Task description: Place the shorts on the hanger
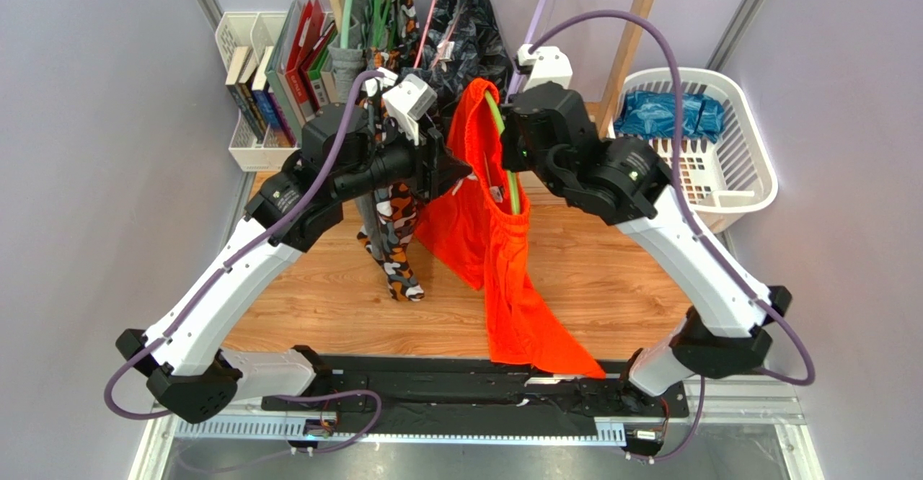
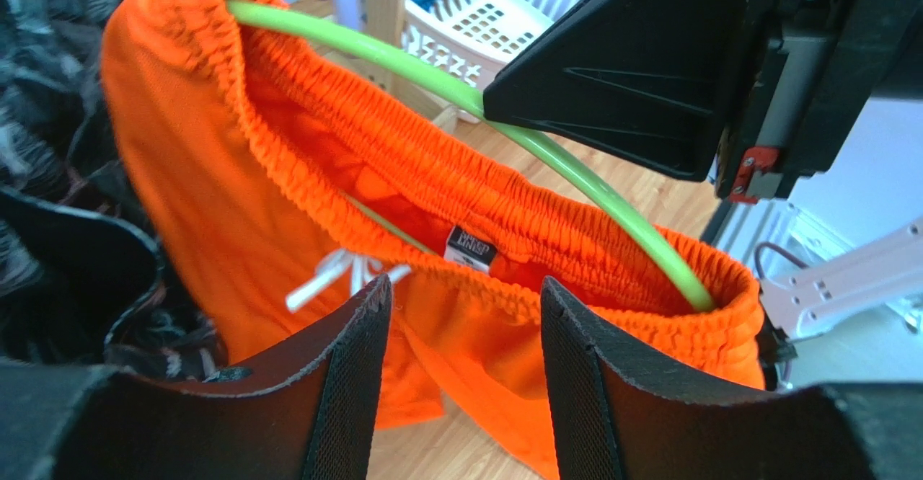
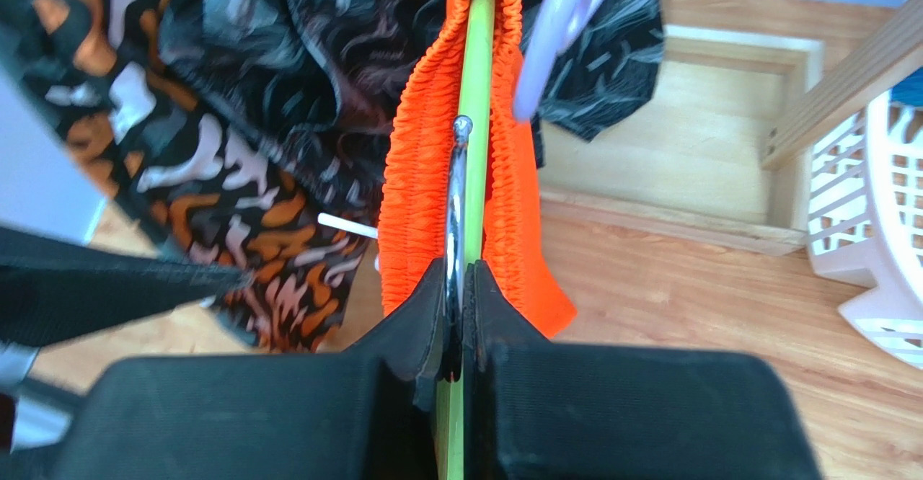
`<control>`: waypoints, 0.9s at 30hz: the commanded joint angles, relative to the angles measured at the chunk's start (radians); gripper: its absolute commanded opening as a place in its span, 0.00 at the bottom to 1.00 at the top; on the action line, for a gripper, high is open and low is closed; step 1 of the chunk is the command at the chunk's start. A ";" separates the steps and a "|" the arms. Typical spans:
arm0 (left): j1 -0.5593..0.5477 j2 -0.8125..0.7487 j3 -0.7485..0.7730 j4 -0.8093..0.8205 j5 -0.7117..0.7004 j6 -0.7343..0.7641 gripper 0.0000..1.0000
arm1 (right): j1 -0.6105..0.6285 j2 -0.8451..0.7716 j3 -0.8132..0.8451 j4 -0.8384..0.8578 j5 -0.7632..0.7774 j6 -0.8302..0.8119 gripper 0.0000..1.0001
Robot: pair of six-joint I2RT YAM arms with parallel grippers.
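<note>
The bright orange shorts [image 1: 493, 231] hang in the air with their elastic waistband stretched over the lime-green hanger [image 1: 501, 145]. In the left wrist view the hanger [image 2: 563, 167] runs inside the waistband of the shorts [image 2: 217, 210], with the white drawstring below. My left gripper [image 2: 464, 296] is open and empty, just in front of the waistband; in the top view it [image 1: 455, 172] sits at the shorts' left side. My right gripper [image 3: 459, 285] is shut on the hanger [image 3: 473, 91] at its metal hook; the shorts [image 3: 423, 177] flank it. In the top view it [image 1: 511, 147] is at the shorts' right.
A camo garment [image 1: 395, 231] and black patterned shorts [image 1: 471, 26] hang on the rack behind. A lavender hanger [image 3: 553, 37] is close to the right. A white laundry basket [image 1: 748, 145] stands at the back right, books [image 1: 276, 80] at the back left.
</note>
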 commanded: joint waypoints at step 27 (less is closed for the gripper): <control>0.016 0.119 0.065 0.134 0.170 -0.333 0.58 | 0.059 0.210 0.324 0.235 0.461 0.035 0.00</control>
